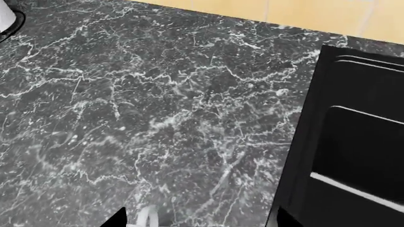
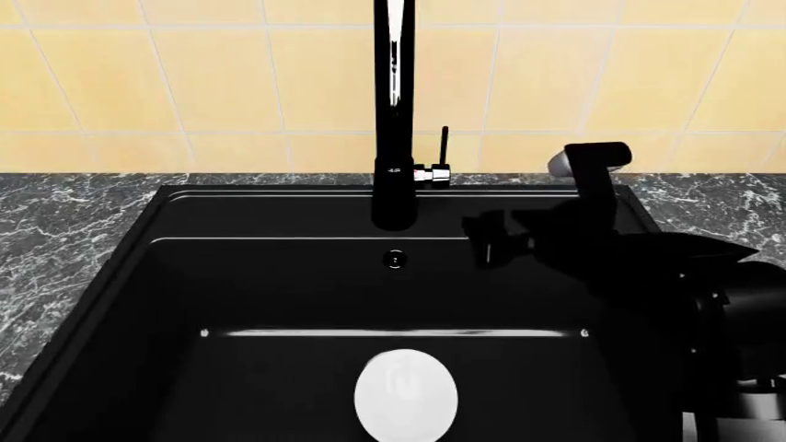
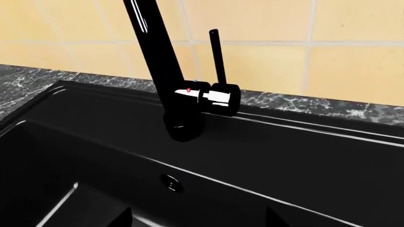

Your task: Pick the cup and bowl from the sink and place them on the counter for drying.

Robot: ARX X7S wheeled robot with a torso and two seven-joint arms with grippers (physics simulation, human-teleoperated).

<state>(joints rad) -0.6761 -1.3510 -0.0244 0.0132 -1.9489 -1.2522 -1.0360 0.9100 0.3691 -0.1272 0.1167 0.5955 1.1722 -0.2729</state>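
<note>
Down in the black sink [image 2: 172, 276], near the front edge: one white object [image 2: 406, 396], oval from above, long axis running front to back, cup or bowl unclear; dark veined counter [image 2: 62, 239] either side, yellow tiled wall [image 2: 184, 83] behind, tall faucet [image 2: 393, 110] upright; right gripper [image 2: 491, 241] above the basin, grip impossible to judge; left gripper [image 1: 198, 222] spread over bare counter.

Head view: high, looking forward and down into the sink [image 2: 172, 276], tiled wall [image 2: 147, 83] behind. Right wrist view: low and close, facing the faucet [image 3: 165, 71] base and back rim, shared with head view. Left wrist view: steeply down on the counter [image 1: 158, 109], sink edge alongside.
</note>
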